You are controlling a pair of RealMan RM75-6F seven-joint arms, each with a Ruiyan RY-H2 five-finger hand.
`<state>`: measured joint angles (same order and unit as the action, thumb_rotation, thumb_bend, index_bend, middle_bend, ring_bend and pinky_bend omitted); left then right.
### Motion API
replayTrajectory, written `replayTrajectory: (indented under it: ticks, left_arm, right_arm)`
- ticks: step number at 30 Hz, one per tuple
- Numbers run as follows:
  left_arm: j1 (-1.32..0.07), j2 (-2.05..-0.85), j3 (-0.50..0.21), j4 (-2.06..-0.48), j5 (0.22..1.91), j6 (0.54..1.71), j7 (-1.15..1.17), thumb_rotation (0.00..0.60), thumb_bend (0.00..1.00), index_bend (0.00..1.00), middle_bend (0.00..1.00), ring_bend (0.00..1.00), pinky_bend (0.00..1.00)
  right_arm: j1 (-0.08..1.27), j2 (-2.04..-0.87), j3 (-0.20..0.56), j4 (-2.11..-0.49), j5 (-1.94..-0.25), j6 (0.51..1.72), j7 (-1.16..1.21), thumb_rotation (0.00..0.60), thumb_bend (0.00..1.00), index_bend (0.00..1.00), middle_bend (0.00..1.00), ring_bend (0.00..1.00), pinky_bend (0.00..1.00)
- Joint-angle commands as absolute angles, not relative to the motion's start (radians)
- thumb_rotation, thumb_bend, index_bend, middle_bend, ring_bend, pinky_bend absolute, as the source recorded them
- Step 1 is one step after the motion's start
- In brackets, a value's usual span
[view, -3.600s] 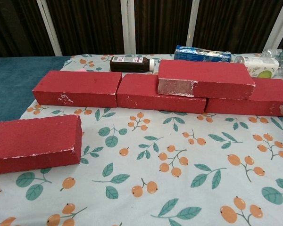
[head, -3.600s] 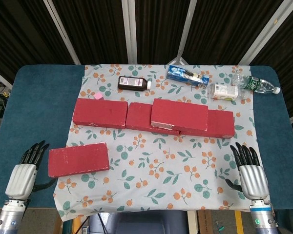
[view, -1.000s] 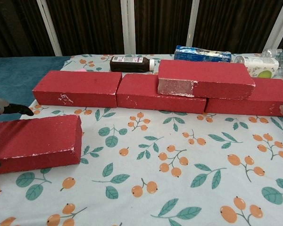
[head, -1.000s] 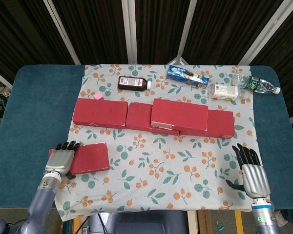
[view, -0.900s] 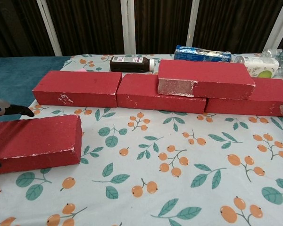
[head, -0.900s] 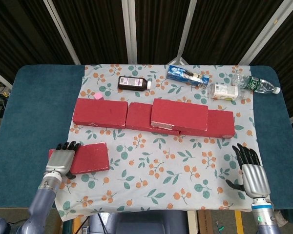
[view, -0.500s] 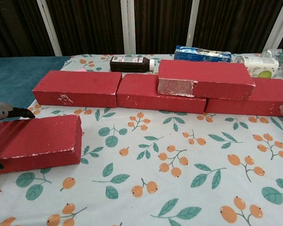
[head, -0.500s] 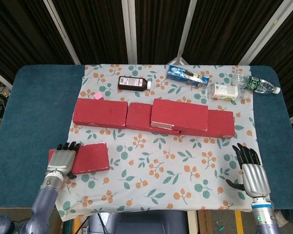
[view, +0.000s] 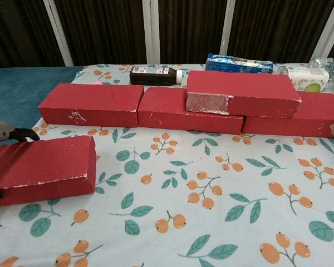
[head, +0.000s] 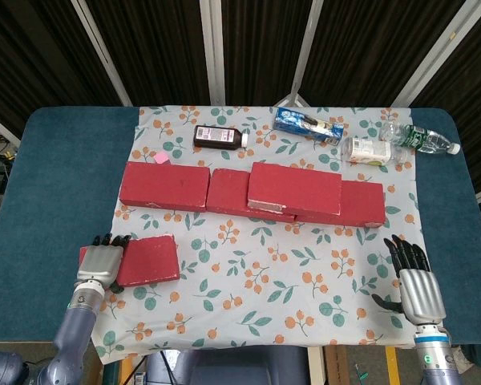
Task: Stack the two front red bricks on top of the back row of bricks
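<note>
Front red brick (head: 147, 260) lies on the floral cloth (head: 264, 281) at front left, apart from the back row (head: 164, 186), where a stacked brick (head: 294, 188) already sits over the middle. Your left hand (head: 102, 262), which was raised above the table beside this brick 3.6 s ago, now grasps its left end, fingers (view: 21, 133) hooked over the far edge. Your right hand (head: 418, 287) remains released, fingers spread, above the table at front right.

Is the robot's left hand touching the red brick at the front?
Touching. In the head view the left hand lies over the left end of the front brick, with no gap between them. In the chest view its fingers wrap that end.
</note>
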<state>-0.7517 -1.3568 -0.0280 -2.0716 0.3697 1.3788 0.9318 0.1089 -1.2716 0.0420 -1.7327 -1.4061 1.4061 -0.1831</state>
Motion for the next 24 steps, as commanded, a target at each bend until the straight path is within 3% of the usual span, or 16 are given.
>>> replayTrajectory:
  ticks: [1, 8, 13, 19, 24]
  left_arm:
    - [-0.755, -1.358, -0.026, -2.071, 0.364, 1.385, 0.942, 0.6, 0.0, 0.05, 0.15, 0.0, 0.08]
    - [-0.758, -1.36, -0.035, -2.07, 0.37, 1.4, 0.941, 0.6, 0.01, 0.19, 0.28, 0.0, 0.09]
    - [-0.757, -1.364, -0.028, -2.056, 0.42, 1.431, 0.95, 0.6, 0.11, 0.31, 0.39, 0.06, 0.11]
    - [-0.753, -1.351, -0.03, -2.059, 0.499, 1.464, 0.95, 0.6, 0.13, 0.34, 0.4, 0.07, 0.11]
    - [-0.785, -1.267, -0.042, -2.121, 0.572, 1.454, 0.995, 0.6, 0.13, 0.35, 0.4, 0.07, 0.11]
  right_arm:
    - [0.109, -1.272, 0.043, -1.732, -1.406, 1.406, -0.183, 0.6, 0.15, 0.0, 0.0, 0.0, 0.0]
    - [0.106, -1.274, 0.044, -1.731, -1.41, 1.411, -0.181, 0.6, 0.15, 0.0, 0.0, 0.0, 0.0]
    - [0.106, -1.274, 0.045, -1.731, -1.408, 1.409, -0.177, 0.6, 0.15, 0.0, 0.0, 0.0, 0.0]
    - [0.106, -1.275, 0.047, -1.731, -1.406, 1.405, -0.18, 0.6, 0.15, 0.0, 0.0, 0.0, 0.0]
    - [0.107, -1.276, 0.053, -1.729, -1.39, 1.4, -0.181, 0.6, 0.15, 0.0, 0.0, 0.0, 0.0]
